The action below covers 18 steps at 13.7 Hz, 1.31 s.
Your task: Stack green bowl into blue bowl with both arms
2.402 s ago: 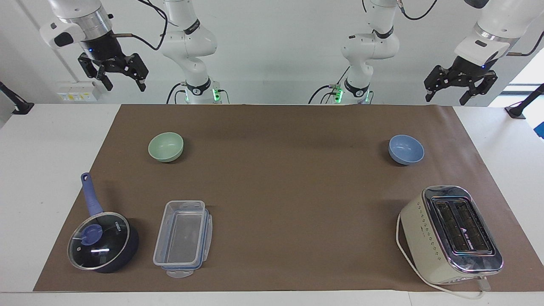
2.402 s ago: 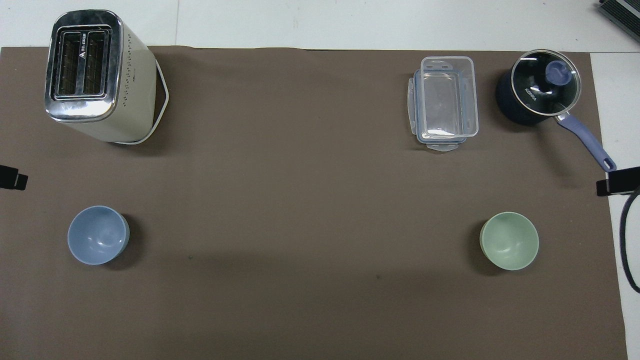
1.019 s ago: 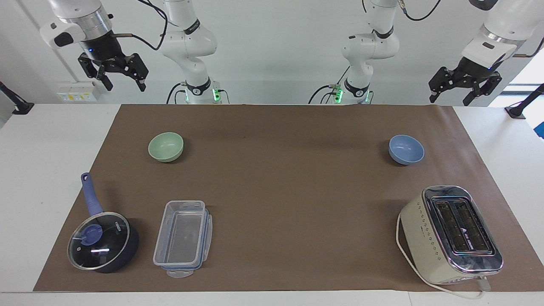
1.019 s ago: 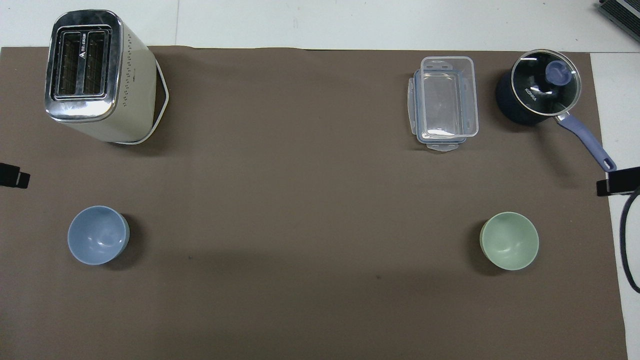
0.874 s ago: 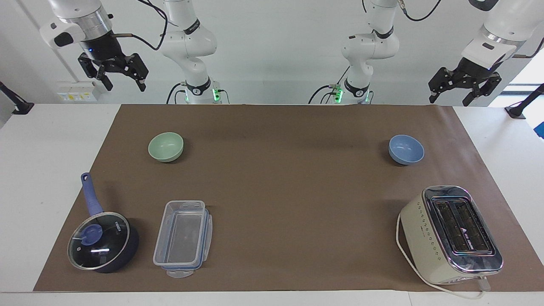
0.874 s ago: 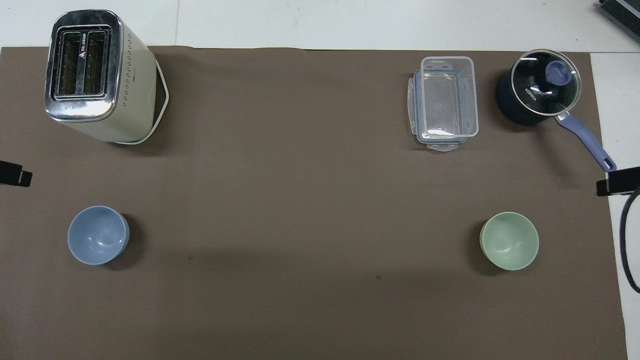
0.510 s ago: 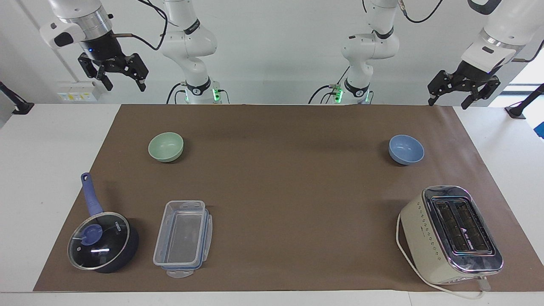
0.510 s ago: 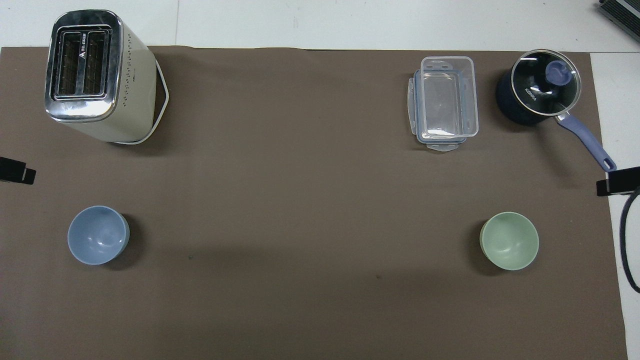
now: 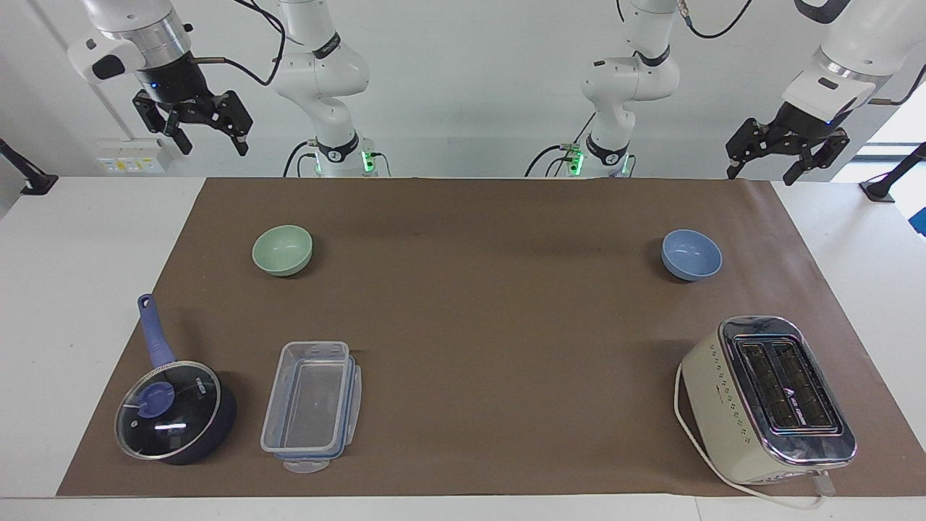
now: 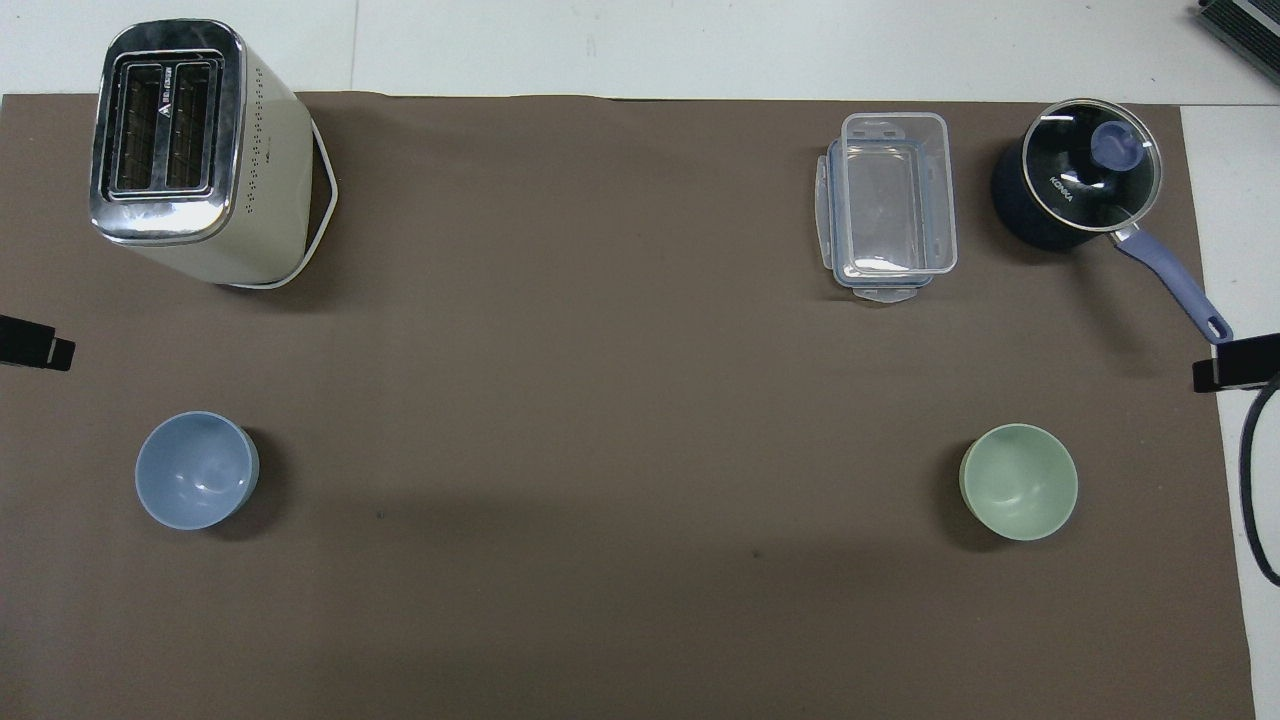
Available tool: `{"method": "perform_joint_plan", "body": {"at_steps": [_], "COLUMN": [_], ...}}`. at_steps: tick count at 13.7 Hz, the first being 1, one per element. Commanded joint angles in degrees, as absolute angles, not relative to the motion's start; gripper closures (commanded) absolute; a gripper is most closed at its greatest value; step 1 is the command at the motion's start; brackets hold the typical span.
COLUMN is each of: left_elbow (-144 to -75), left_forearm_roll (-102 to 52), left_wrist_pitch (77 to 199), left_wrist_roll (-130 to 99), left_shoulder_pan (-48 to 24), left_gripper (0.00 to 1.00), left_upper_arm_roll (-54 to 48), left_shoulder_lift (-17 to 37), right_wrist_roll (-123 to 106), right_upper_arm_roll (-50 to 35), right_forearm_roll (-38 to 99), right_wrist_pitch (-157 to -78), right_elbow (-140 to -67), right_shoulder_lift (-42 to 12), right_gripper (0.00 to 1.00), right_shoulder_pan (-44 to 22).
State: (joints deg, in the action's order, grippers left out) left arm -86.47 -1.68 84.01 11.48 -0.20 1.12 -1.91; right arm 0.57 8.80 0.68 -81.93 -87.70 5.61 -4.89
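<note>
We see the green bowl point(image 9: 282, 250) on the brown mat point(image 9: 477, 325), well apart from the blue bowl point(image 9: 691, 255) toward the left arm's end. Left gripper point(image 9: 785, 155) and right gripper point(image 9: 201, 134) hang raised, jaws spread, holding nothing.

Small pale mint-green bowl point(image 9: 282, 250) upright toward my right arm's end, matching periwinkle-blue bowl point(image 9: 691, 255) toward my left's.

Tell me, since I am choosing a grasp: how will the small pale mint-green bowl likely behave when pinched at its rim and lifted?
The small pale mint-green matte bowl looks rigid and thin-walled, so probably light. Its rounded sides and narrow foot suggest it may tilt in a rim pinch. The smooth finish could slip somewhat.
</note>
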Motion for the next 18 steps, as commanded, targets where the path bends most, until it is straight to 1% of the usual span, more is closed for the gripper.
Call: {"method": "perform_joint_plan", "body": {"at_steps": [1, 9, 15, 18], "left_elbow": [-88.2, -88.9, -93.8, -97.8], "left_forearm_roll": [-2.4, -2.6, -7.3, -9.1], "left_wrist_pitch": [84.2, 84.6, 86.7, 89.3], "left_wrist_roll": [11.7, 12.1, 13.3, 16.4], "left_shoulder_pan": [0.4, 0.8, 3.3, 5.3], "left_gripper": [0.0, 0.0, 0.0, 0.0], "left_upper_arm_roll": [1.0, 1.1, 1.2, 1.2], "left_shoulder_lift": [-3.4, -3.8, -5.7, -6.6], "right_wrist_roll": [1.1, 1.1, 1.1, 1.1], "right_upper_arm_roll": [8.7, 8.7, 8.7, 8.7], "right_forearm_roll": [0.8, 0.8, 0.8, 0.8], "right_wrist_pitch": [-81.1, -81.1, -81.1, -81.0], "right_elbow": [-87.7, -87.7, -87.7, -87.7], "right_shoulder_lift": [5.8, 5.8, 5.8, 5.8], "right_gripper": [0.0, 0.0, 0.0, 0.0], "right_shoulder_pan": [-4.7, -4.7, -4.7, -4.7]}}
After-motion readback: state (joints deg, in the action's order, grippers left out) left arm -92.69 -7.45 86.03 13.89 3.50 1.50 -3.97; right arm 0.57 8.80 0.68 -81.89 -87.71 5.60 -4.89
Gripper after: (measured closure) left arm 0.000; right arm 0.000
